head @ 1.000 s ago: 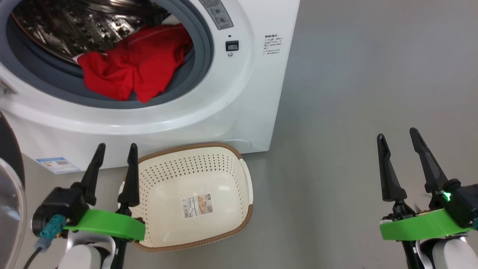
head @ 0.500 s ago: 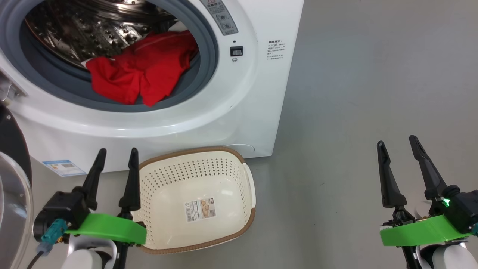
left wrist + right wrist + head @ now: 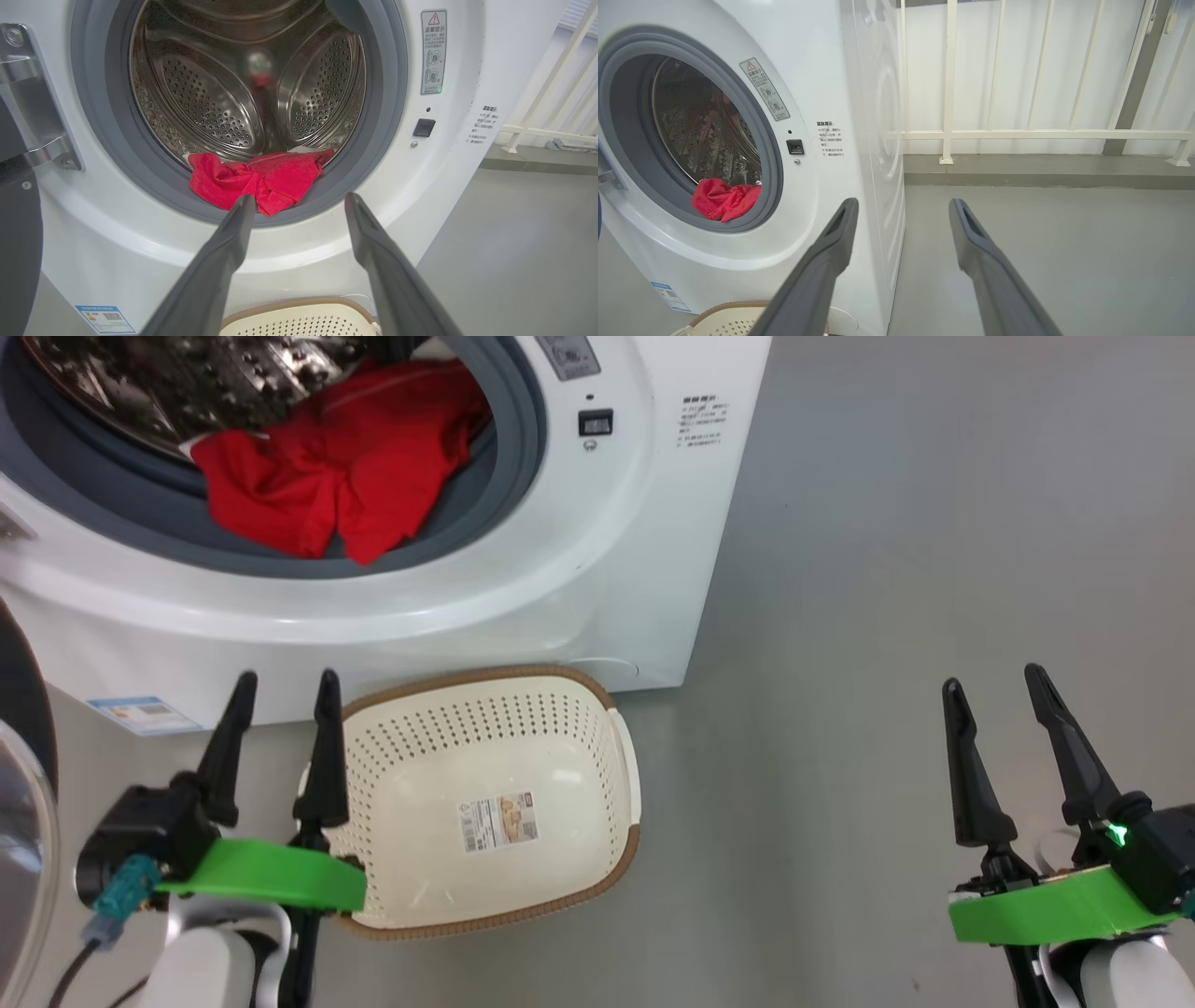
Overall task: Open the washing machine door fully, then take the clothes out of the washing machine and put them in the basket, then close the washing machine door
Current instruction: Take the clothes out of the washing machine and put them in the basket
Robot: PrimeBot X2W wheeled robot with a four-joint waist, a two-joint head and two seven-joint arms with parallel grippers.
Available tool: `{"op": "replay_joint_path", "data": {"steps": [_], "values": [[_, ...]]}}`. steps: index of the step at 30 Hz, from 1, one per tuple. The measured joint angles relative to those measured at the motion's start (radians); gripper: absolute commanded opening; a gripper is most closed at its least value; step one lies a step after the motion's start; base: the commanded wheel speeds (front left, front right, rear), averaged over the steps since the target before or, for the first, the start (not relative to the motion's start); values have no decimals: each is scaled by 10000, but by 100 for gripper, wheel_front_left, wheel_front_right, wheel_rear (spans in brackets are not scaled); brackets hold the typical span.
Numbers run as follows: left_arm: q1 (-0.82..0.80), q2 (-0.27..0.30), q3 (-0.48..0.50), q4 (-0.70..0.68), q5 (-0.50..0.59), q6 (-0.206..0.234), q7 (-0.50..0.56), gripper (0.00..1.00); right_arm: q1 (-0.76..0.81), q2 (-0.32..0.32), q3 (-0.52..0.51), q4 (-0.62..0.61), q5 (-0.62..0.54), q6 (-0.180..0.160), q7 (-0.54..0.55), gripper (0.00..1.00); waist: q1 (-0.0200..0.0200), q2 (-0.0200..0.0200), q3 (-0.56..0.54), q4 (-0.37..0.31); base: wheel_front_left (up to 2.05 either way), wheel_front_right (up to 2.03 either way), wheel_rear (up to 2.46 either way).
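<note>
Perforated cream plastic basket [image 3: 579, 775], shiny steel drum [image 3: 205, 102]

Floor [image 3: 934, 523]: smooth grey, matt, with a soft pale sheen where I look down on it.
Railing [image 3: 1041, 134]: cream-white, thin upright bars joined by one horizontal bar, standing ahead of me on a low grey kerb [image 3: 1041, 165].
Wall [image 3: 1015, 70]: plain white, behind the railing.
Post [image 3: 1129, 79]: dark grey, at the railing's right end.
Light: even and soft throughout.

warning label [image 3: 433, 51] on washing machine [image 3: 458, 196]: red triangle sign, heading 温馨提示; basket sticker [image 3: 498, 821] print illegible.
</note>
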Motion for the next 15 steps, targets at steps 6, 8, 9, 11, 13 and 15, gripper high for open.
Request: {"op": "replay_joint_path", "data": {"steps": [6,8,9,11,13,15], "values": [[-668,-31,29,-8,0,100,-86,100,-427,0,102,-48,-90,0,0,100,0,0,517,-7,0,0,0],[-914,-35,50,50,0,138,-113,100,-576,-2,113,-65,-107,0,0,100,0,0,696,-16,0,0,0],[-1043,-35,59,81,0,171,-119,100,-652,-2,123,-82,-151,0,0,100,0,0,785,-22,0,0,0],[-1335,-33,81,167,-10,171,-128,100,-812,-4,138,-96,-307,0,0,100,0,0,971,-33,0,0,0],[-1689,-19,96,259,-2,171,-182,100,-941,-6,159,-109,-341,0,0,100,0,0,1163,-41,0,0,0],[-2074,6,127,370,15,171,-201,100,-1059,-6,188,-109,-341,0,0,100,0,0,1359,-47,0,0,0]]}}
